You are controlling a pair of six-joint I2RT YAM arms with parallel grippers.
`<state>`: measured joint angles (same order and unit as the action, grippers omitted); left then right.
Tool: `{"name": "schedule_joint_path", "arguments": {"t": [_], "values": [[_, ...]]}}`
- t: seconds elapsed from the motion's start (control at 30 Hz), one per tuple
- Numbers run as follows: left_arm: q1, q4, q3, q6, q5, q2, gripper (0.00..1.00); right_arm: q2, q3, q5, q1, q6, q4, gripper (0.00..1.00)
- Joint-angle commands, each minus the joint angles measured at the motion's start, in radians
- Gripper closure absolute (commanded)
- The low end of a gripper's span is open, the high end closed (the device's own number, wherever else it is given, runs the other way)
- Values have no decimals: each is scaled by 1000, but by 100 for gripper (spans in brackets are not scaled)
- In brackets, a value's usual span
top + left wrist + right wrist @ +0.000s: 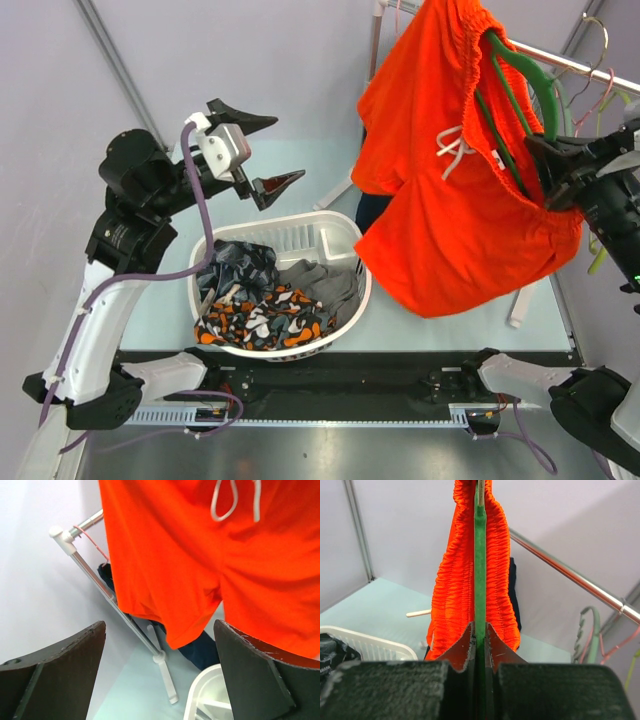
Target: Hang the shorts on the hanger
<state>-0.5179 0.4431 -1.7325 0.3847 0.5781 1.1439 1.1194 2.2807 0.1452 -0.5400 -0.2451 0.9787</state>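
No legible text or labels anywhere.

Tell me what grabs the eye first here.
The bright orange-red shorts dominate the upper right of the top view, hung on the dark green hanger. The right hand is pinched shut on that hanger. The left hand hangs open above a white laundry basket at centre, with an orange-black-white patterned cloth inside.

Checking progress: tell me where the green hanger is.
Top view, upper right: the hanger sits inside the shorts' waistband, clamped in the right hand beside the clothes rail.
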Motion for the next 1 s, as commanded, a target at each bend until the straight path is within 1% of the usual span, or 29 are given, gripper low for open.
{"name": "schedule_joint_path", "arguments": {"t": [0.0,0.07,0.17,0.2,0.23,0.3,0.4,0.5,0.67,0.83,0.97], "values": [[-2,-46,42,-1,-11,-26,7,-6,48,43,25,-20,29,100],[-2,-50,65,-1,-6,-33,7,-32,46,42,47,-16,49,100],[-4,-41,99,3,-6,-41,6,-73,40,-42,86,-2,112,100],[-4,-34,106,8,-6,-42,6,-85,34,-105,98,4,158,100],[-2,-17,123,13,-1,-47,6,-116,23,-134,110,10,182,100],[-2,-1,143,25,5,-55,6,-153,-30,-226,135,3,251,100],[-2,19,186,25,17,-72,6,-222,-88,-265,173,3,311,100],[-2,17,235,17,31,-90,6,-259,-102,-263,216,13,365,100],[-2,23,260,10,51,-95,6,-262,-110,-239,261,36,458,100],[-2,26,281,11,57,-107,5,-202,-69,-170,265,-2,538,100],[-2,26,304,16,54,-124,5,-191,-96,-79,265,0,506,100]]}}
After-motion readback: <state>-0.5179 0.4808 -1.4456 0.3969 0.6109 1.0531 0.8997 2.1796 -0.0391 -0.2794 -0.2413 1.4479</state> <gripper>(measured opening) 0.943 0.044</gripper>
